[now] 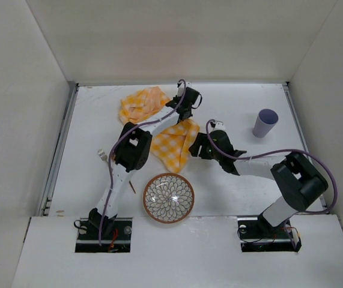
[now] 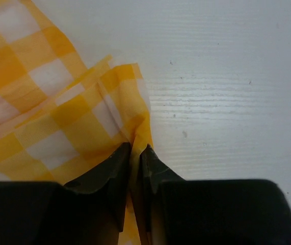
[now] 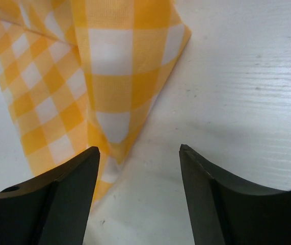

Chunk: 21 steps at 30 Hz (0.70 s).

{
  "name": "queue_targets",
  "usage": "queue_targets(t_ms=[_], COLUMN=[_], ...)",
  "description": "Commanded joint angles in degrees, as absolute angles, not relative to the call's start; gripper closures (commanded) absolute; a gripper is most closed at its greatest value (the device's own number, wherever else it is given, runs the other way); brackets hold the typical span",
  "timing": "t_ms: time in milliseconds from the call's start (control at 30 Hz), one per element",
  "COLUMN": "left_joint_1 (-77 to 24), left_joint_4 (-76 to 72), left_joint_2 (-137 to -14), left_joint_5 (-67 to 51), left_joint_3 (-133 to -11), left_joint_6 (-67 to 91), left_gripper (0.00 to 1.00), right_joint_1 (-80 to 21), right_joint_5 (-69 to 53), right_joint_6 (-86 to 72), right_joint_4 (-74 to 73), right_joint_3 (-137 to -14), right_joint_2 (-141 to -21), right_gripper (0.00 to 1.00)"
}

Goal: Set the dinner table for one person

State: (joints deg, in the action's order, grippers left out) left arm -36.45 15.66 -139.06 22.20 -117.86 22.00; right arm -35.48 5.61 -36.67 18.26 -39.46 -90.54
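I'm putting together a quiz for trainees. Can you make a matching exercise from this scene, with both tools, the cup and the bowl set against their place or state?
1 left tool
2 right tool
3 purple cup
4 patterned bowl

A upright, far right of the dinner table
B open, by a corner of the checked cloth
C at the near edge, centre
D shut on the checked cloth

Pairs: 1-D, 2-B, 3-A, 4-C

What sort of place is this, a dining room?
Probably a robot test booth: plain white walls box in a white table, two mechanical arms are bolted at its edge, and a checked cloth, bowl and cup lie on it.
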Motion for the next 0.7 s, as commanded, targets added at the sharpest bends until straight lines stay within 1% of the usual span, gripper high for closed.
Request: queue_targets(t_ms=[0, 167, 233, 267, 300, 400, 467, 500, 533, 600, 633, 667], left_joint_1=[-35.64, -35.11, -35.29, -35.37, -35.37, -35.11, -34.50, -34.15, -33.80, -33.44, -33.44, -33.53], left_joint_4=[8.97, 6.33, 5.28, 4.84, 4.75, 4.40, 3.52, 3.08, 2.82, 2.29, 1.76, 1.32], left_joint_2=[-128.50, -126.04, -125.60, -125.42, -125.16, -123.93, -122.70, -122.09, -121.56, -120.59, -120.15, -119.89], left_joint_5=[26.10, 25.67, 25.14, 24.79, 24.52, 24.08, 24.08, 24.08, 24.00, 23.73, 23.64, 23.64], left_joint_3=[-114.00, -109.87, -109.07, -108.81, -108.72, -107.50, -105.92, -105.04, -104.25, -102.93, -102.14, -101.61], left_joint_6=[21.53, 22.32, 22.41, 22.41, 22.50, 22.85, 22.59, 22.59, 22.67, 22.85, 22.94, 22.94], left_gripper=[0.88, 0.90, 0.90, 0.90, 0.90, 0.91, 0.91, 0.91, 0.92, 0.92, 0.92, 0.92], right_joint_1=[-38.45, -39.85, -40.73, -41.08, -41.09, -40.48, -38.11, -36.79, -35.13, -31.61, -30.12, -28.97], right_joint_5=[1.51, -5.52, -6.68, -7.20, -7.47, -6.07, -3.97, -2.21, -0.20, 3.24, 4.64, 5.62], right_joint_6=[-35.42, -37.70, -38.67, -39.45, -40.07, -42.53, -42.89, -42.72, -42.45, -41.66, -41.23, -40.87], right_joint_4=[18.11, 19.15, 20.04, 19.78, 19.69, 20.12, 19.78, 19.60, 19.34, 18.03, 17.32, 17.23], right_joint_3=[-42.53, -45.08, -46.31, -47.28, -47.89, -47.64, -46.59, -45.97, -45.18, -44.21, -43.77, -43.16], right_joint_2=[-91.40, -95.97, -97.64, -98.86, -100.01, -100.81, -99.15, -98.10, -96.69, -94.14, -93.17, -92.29], right_gripper=[0.27, 0.27, 0.29, 0.31, 0.39, 0.66, 0.79, 0.83, 0.84, 0.85, 0.83, 0.76])
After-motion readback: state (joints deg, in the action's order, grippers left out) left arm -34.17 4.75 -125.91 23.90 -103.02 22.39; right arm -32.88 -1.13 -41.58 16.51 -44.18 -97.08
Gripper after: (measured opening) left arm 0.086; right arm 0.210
